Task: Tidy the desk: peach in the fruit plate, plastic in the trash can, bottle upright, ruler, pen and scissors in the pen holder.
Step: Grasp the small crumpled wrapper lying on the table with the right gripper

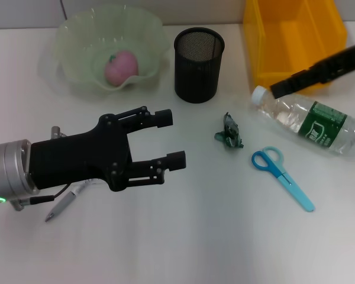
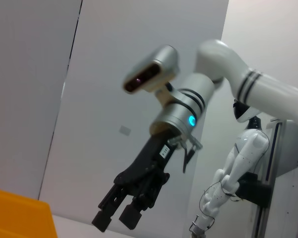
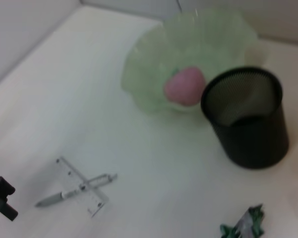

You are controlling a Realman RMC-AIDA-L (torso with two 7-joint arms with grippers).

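White counter: peach (image 1: 123, 66) already in fruit plate (image 1: 71, 35); left pincer (image 1: 165, 139) open, empty above bare counter; right pincer (image 1: 279, 90) open at bottle (image 1: 310, 122) cap — drop lower, straddle crumpled plastic squarely.

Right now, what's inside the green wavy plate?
A pink peach sits in the middle of the fruit plate. Nothing else shows inside it. The spot right under the peach is covered.

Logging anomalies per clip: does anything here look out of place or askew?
Yes. The bottle lies on its side by the yellow bin, crumpled plastic sits mid-desk, scissors lie loose, and the pen crosses the ruler. The peach is already in the fruit plate.
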